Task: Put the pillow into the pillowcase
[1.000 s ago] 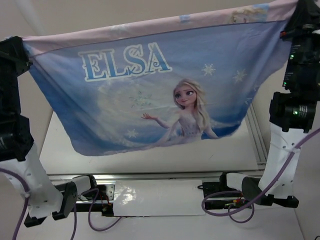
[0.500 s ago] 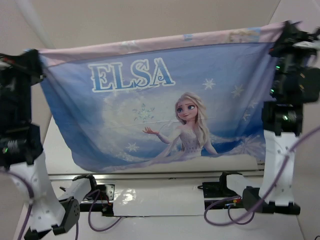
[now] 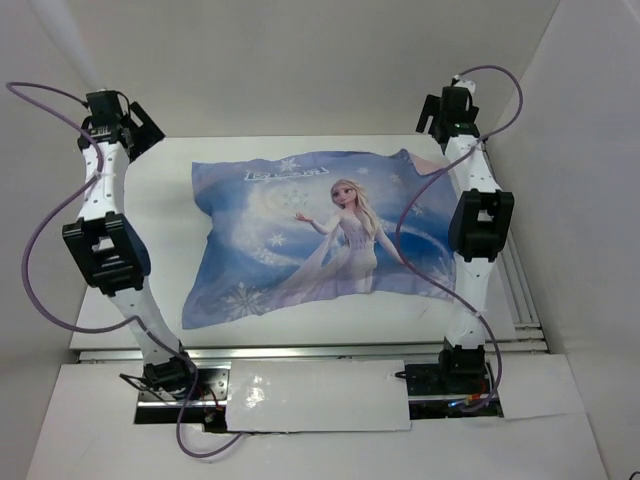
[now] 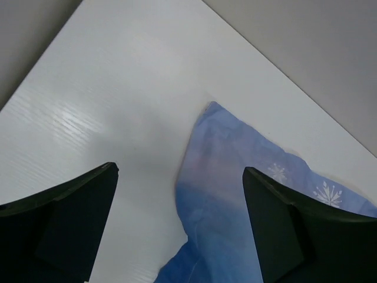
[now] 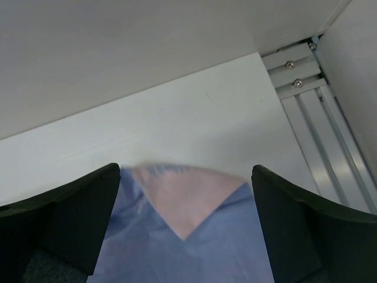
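On the table [image 3: 165,195], the pillowcase [image 3: 320,235] lies spread out with its printed side up, figure and lettering readable from the top view. It occupies the middle of the surface, its long edges running left to right. The near left corner trails toward the front edge. At the far right corner a small flap [image 5: 185,206] is folded over and shows the pale pink reverse. No pillow shows in any view; whether it already sits inside the case cannot be told.

The left gripper [image 4: 179,171] hangs above the far left corner of the cloth, fingers spread wide with nothing between them. The right gripper [image 5: 186,169] hangs above the folded far right corner, likewise spread and empty. Neither touches the fabric. An aluminium rail [image 5: 306,100] runs just beyond the right edge of the table.

Judged step: release of the case at its far corners.

Recommended procedure:
1. Raise each wrist straight up before any sideways travel, so that no fingertip snags and drags the thin cloth.
2. Keep the right arm clear of the rail.
3. If a re-grip follows, take one layer only at the folded corner.
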Controlling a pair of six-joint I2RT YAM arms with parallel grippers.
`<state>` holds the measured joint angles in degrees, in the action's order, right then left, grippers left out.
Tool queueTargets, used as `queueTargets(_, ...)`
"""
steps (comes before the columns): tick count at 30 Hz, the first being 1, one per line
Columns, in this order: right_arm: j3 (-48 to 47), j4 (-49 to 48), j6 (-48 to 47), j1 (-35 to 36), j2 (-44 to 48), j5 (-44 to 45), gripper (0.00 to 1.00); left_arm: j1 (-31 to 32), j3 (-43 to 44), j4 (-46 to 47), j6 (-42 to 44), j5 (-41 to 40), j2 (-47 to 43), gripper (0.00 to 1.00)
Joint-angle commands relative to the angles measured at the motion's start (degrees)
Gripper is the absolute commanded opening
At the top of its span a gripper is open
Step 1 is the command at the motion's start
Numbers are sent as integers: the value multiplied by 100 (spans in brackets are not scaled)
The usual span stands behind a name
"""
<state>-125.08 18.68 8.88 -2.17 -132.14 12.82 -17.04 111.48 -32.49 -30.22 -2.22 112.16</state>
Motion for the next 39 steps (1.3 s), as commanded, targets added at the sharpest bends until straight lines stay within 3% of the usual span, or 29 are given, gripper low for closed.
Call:
queueTargets(1,-880,454,-97,261,398,300,100,-1,780,-373,68,-314,-54,100)
queueTargets(5,892,-469,-45,341,1259,-154,100,-1,-300,479,69,36,-817,100)
queueTargets(8,1371,-655,-45,341,1866,-473,100,51,-978,665,69,90,-1459,100)
queueTargets(16,2250,679,351,393,3105,-421,100,789,-2279,297,130,-261,-3207,100)
queueTargets(23,3664,594,491,393,4388,-1166,100,1580,-3587,-257,-265,-910,-4711,100)
queueTargets(33,4570,804,439,393,5592,-1352,100,2468,-4089,-908,-564,-1466,-5169,100)
queueTargets(39,5230,94,439,393,6428,-1220,100,2741,-4055,-978,-564,-1659,-5231,100)
